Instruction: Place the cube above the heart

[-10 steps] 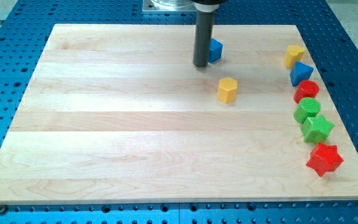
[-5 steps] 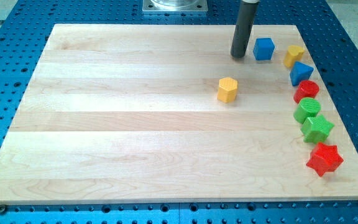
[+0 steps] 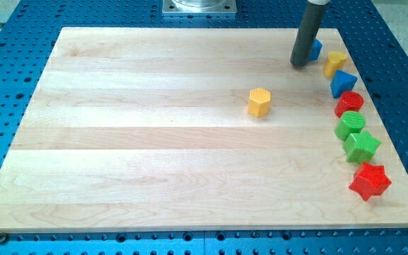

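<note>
The blue cube [image 3: 316, 49] sits near the view's top right, mostly hidden behind my rod. My tip [image 3: 299, 64] touches the board at the cube's left side, against it. The yellow heart [image 3: 335, 63] lies just right of and slightly below the cube, close to it. The wooden board [image 3: 154, 156] carries all the blocks.
Down the right edge below the heart lie a blue triangular block [image 3: 343, 83], a red round block [image 3: 350, 103], a green round block [image 3: 350, 125], a green star-like block [image 3: 362, 146] and a red star [image 3: 369, 181]. A yellow hexagon [image 3: 259, 102] sits mid-board.
My tip has moved to the view's right, pushing the blue cube from the top middle to a spot just left of and above the yellow heart.
</note>
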### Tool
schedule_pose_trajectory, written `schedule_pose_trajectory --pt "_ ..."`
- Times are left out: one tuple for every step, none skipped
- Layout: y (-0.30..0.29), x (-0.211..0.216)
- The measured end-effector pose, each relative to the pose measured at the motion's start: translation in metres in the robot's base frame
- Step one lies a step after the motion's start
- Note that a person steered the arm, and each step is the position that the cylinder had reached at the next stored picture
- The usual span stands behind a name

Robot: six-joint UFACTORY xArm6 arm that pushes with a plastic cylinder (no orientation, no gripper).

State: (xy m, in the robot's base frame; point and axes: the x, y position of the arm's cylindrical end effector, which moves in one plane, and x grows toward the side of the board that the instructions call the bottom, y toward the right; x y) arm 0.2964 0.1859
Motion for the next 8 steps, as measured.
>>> schedule_pose_trajectory --pt "-0.014 -0.020" --pt "0.025 -0.021" --pt "0.036 -0.033" --pt "0.036 -0.046" --pt "0.036 -0.046" --pt "0.036 -0.046" --pt "0.048 -0.045" --pt "0.033 -0.045"
